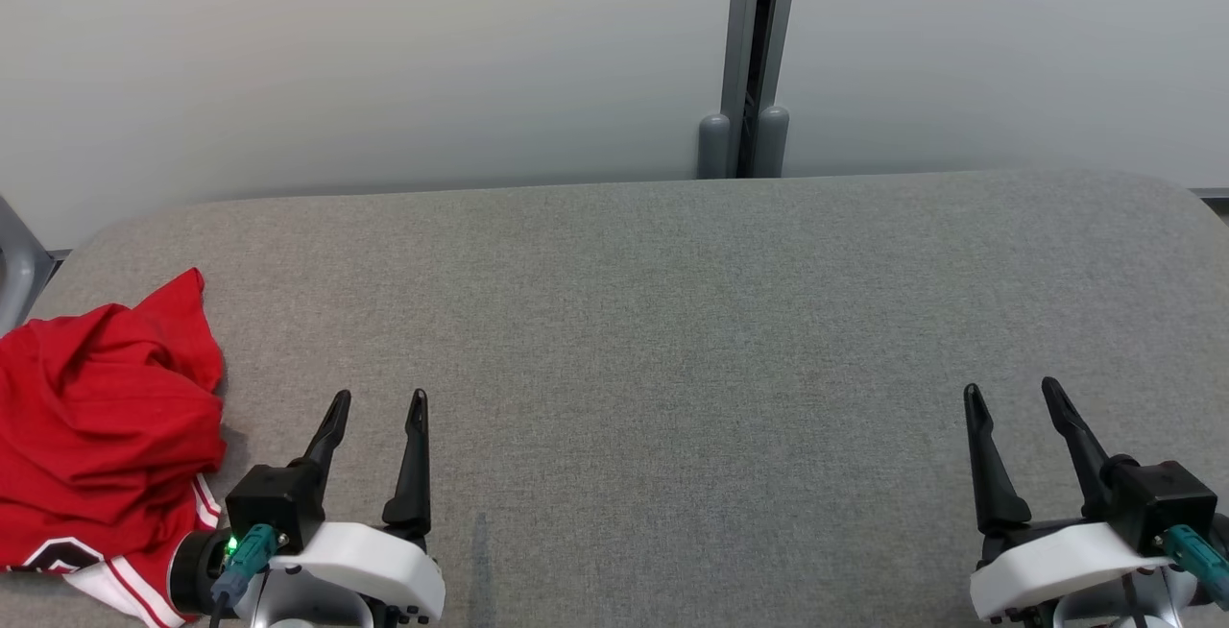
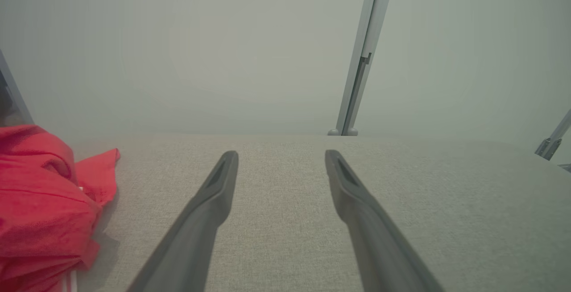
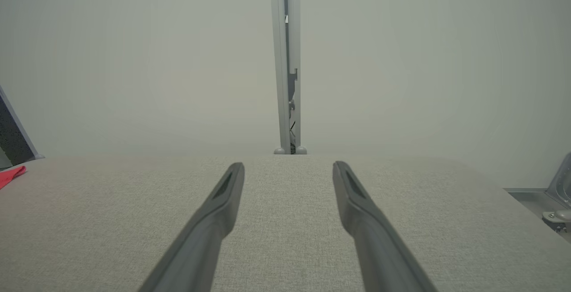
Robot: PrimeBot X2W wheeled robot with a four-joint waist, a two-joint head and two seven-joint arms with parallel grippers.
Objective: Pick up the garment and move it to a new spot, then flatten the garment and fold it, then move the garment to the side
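Note:
A crumpled red garment [image 1: 101, 426] with white striped trim lies in a heap at the left end of the grey table [image 1: 672, 321]. The left wrist view catches the garment [image 2: 40, 211] at its left edge, and the right wrist view shows a small red corner of the garment [image 3: 11, 175] far left. My left gripper [image 1: 379, 405] stands open just right of the heap, apart from it, with nothing between its fingers. Over the table's right front, my right gripper [image 1: 1013, 396] is open and empty too. In the wrist views the left gripper [image 2: 281, 156] and right gripper [image 3: 288, 167] hover above bare cloth surface.
A pale wall stands behind the table, with a grey vertical post [image 1: 754, 61] at its middle. A grey frame piece [image 1: 19, 263] sits beyond the table's left end, and metal fittings [image 3: 557, 198] lie past its right end. The grey surface stretches wide between the two grippers.

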